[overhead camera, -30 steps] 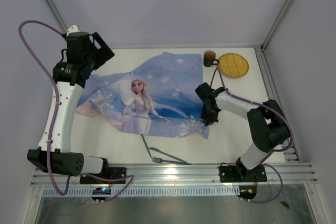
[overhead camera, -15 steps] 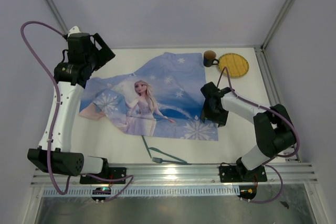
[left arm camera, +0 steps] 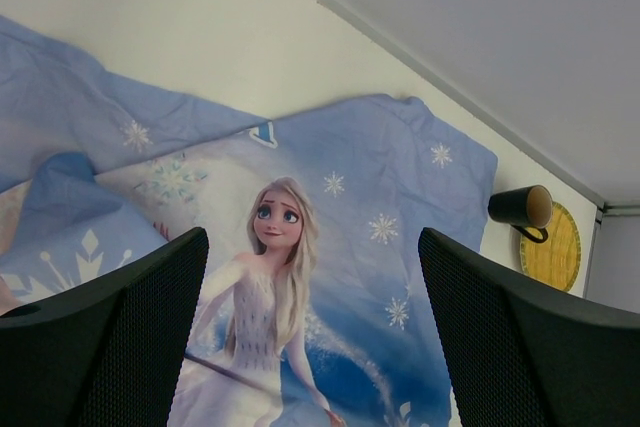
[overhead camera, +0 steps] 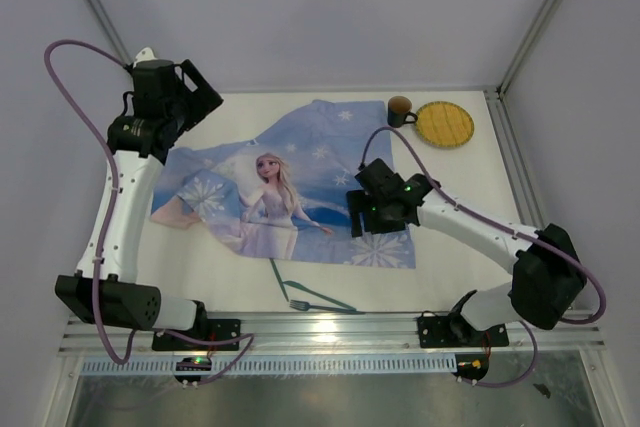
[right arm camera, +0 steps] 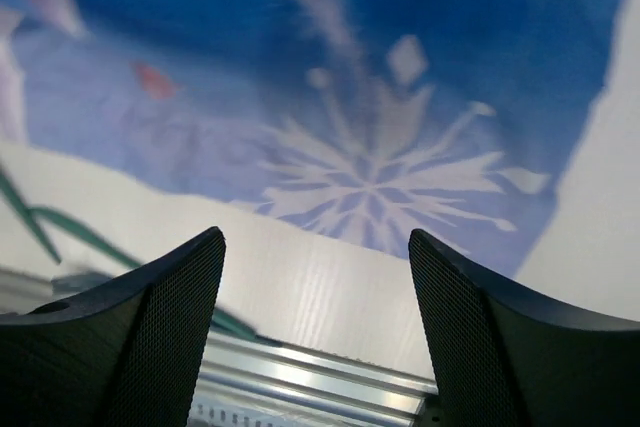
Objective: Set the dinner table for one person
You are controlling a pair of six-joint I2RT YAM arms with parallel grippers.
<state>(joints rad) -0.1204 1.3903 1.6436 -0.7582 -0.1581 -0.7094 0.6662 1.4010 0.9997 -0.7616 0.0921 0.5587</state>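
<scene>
1. My left gripper [left arm camera: 312, 247] hangs over the far-left corner of the table [overhead camera: 220, 272], jaws wide apart and empty, looking down on the cloth [overhead camera: 300, 167].
2. That cloth covers the table's middle. I take it for the place mat, but its left end lies rumpled and folded over.
3. Near the front edge, just off the cloth's hem, lies the fork [overhead camera: 298, 304], not yet set.
4. My right gripper [right arm camera: 315, 239] hovers above the cloth's near-right corner, fingers spread with nothing between them.
5. Mug [overhead camera: 399, 107] and plate [overhead camera: 445, 123] sit side by side at the far-right corner, parked off the cloth.
</scene>
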